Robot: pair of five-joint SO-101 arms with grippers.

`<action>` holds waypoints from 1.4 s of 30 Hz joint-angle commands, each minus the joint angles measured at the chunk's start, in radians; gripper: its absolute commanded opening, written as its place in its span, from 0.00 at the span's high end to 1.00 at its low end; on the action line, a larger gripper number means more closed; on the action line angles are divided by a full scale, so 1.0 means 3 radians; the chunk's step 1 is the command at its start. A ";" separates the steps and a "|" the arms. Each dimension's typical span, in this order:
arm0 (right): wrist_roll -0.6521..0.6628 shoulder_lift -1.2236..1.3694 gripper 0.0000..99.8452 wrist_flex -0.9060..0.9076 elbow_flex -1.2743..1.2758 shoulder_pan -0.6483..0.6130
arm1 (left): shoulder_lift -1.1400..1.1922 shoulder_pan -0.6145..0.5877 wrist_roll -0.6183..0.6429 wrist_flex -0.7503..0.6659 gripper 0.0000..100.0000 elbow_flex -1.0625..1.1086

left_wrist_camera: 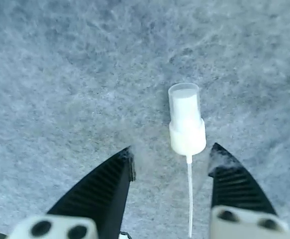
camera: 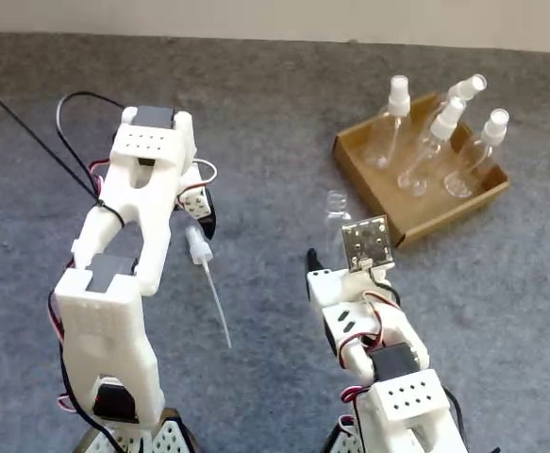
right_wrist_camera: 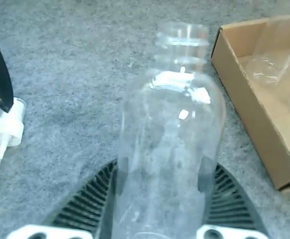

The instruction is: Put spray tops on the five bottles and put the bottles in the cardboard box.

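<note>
A white spray top (left_wrist_camera: pixel 186 124) with a long thin dip tube lies flat on the grey carpet, between the spread black fingers of my left gripper (left_wrist_camera: pixel 172 164), which is open just above it. The overhead view shows that spray top (camera: pixel 199 247) under the left gripper (camera: pixel 202 222). My right gripper (right_wrist_camera: pixel 162 181) is shut on a clear uncapped bottle (right_wrist_camera: pixel 167 144), its open neck pointing away from the camera. From above the bottle (camera: pixel 337 209) stands near the cardboard box (camera: pixel 369 193). Several capped bottles (camera: pixel 392 123) sit in the box.
The cardboard box (right_wrist_camera: pixel 254 109) is close beside the held bottle. A thin black cable (camera: pixel 29 132) runs across the carpet at the far left. Open carpet lies between the two arms.
</note>
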 commanded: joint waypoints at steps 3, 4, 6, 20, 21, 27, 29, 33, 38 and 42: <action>-0.0015 -0.0064 0.83 -0.0090 -0.0023 0.0033 | 0.0217 0.0187 0.0358 -0.0189 0.79 -0.0166; -0.0015 -0.0064 0.83 -0.0090 -0.0023 0.0033 | 0.0274 0.0176 0.0394 -0.0266 0.79 -0.0161; -0.0015 -0.0064 0.83 -0.0090 -0.0023 0.0033 | 0.0371 0.0161 0.0425 -0.0322 0.79 -0.0161; -0.0015 -0.0064 0.83 -0.0090 -0.0023 0.0054 | 0.0601 0.0187 0.0435 -0.0348 0.81 -0.0146; -0.0015 -0.0064 0.83 -0.0090 -0.0028 0.0054 | 0.0601 0.0182 0.0435 -0.0348 0.84 -0.0146; -0.0015 -0.0064 0.83 -0.0090 -0.0028 0.0054 | 0.0601 0.0187 0.0399 -0.0348 0.97 -0.0166; -0.0015 -0.0064 0.83 -0.0090 -0.0023 0.0054 | 0.0601 0.0187 0.0399 -0.0348 0.97 -0.0166; -0.0015 -0.0064 0.83 -0.0090 -0.0023 0.0054 | 0.0601 0.0187 0.0317 -0.0327 0.98 -0.0161; -0.0015 -0.0064 0.83 -0.0090 -0.0023 0.0038 | 0.0570 0.0187 0.0092 -0.0322 0.98 -0.0166; -0.0026 -0.0064 0.83 -0.0090 -0.0023 0.0028 | 0.0463 0.0151 0.0066 -0.0322 0.98 -0.0171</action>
